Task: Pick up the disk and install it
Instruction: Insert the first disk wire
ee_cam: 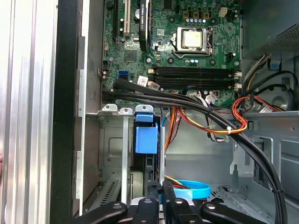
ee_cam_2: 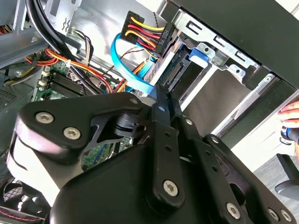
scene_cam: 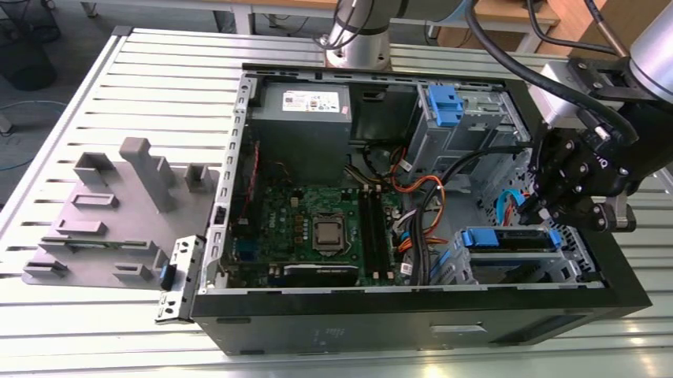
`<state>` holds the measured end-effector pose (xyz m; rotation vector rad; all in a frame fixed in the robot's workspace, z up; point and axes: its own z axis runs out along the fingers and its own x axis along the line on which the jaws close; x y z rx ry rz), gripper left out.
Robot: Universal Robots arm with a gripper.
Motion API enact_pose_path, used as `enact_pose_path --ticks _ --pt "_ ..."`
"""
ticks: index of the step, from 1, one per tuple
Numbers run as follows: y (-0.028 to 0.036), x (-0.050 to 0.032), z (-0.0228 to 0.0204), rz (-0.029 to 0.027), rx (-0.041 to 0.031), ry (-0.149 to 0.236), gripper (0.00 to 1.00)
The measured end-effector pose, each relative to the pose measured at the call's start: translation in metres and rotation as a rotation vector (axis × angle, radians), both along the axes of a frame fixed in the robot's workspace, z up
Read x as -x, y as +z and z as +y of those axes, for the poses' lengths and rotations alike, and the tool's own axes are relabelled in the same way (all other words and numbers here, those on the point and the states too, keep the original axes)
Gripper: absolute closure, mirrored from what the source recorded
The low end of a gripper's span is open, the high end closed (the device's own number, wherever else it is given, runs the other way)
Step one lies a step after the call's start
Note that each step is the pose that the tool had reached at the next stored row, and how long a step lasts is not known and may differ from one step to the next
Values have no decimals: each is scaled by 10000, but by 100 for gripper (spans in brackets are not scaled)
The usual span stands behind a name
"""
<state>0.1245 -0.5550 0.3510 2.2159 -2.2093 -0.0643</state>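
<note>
We see the arm (scene_cam: 363, 27) rise at the far side in the exterior view, while its black gripper (scene_cam: 563, 206) hangs low at that view's right, pointing downward. In both wrist views the black finger links (ee_cam_2: 161, 140) lie close together.

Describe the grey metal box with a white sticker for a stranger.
Start at the open black computer case. Inside, beyond the green motherboard, the grey metal box fills the far corner toward the exterior view's left. Its white sticker sets it apart; the neighbouring grey bay carries a blue plastic tab.
</note>
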Motion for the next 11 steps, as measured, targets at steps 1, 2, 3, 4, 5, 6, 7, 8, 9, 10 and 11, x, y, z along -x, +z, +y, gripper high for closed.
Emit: enact_pose_path --ticks 1,2,3,4,5,6,7,8,9,10,11 --pt "0 0 0 0 0 0 83" --pt "0 0 0 0 0 0 84" --pt "-1 0 0 0 0 0 84" --pt "-1 0 0 0 0 0 84" --pt "-1 0 0 0 1 0 84" --pt "-2 0 0 0 0 0 84" --pt "-3 0 0 0 0 0 84" --pt "-3 0 0 0 0 0 84" --pt "-4 0 -1 -1 -1 0 84" --pt "-6 0 -4 -2 -3 0 84" --pt "-6 0 -8 -3 -2 0 84"
